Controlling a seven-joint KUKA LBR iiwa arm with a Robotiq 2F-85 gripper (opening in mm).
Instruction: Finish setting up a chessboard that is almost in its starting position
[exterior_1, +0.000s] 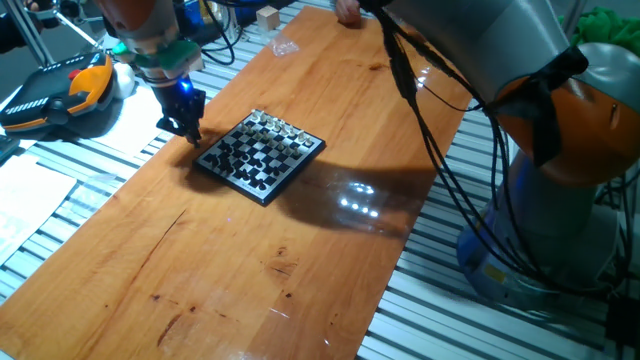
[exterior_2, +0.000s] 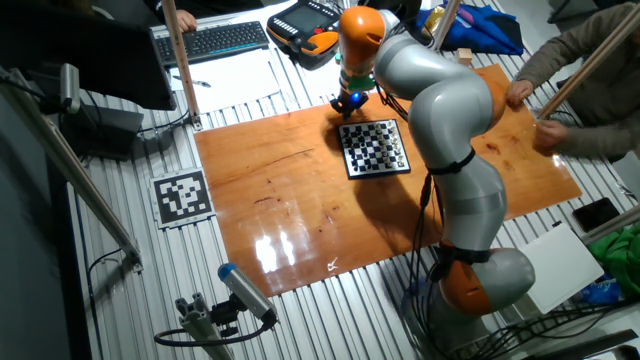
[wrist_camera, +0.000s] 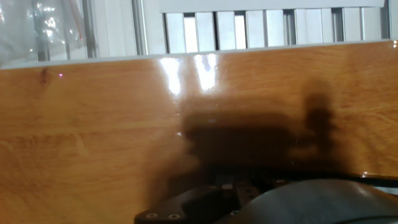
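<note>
The chessboard (exterior_1: 260, 155) is a small black-framed board lying on the wooden table (exterior_1: 250, 270), with silvery pieces along its far side and dark pieces along its near side. It also shows in the other fixed view (exterior_2: 374, 148). My gripper (exterior_1: 192, 135) points down just off the board's left corner, its tips close to the table; it also shows in the other fixed view (exterior_2: 349, 104). I cannot make out the gap between its fingers or any piece in them. The hand view shows mostly bare wood (wrist_camera: 93, 124) and my own shadow; just the board's edge shows at its lower right.
An orange and black teach pendant (exterior_1: 60, 95) lies left of the table. A small wooden block (exterior_1: 268, 17) and a clear plastic scrap (exterior_1: 284, 47) sit at the far end. Arm cables (exterior_1: 430, 110) hang over the right edge. A person's hands (exterior_2: 520, 92) rest at the table's side.
</note>
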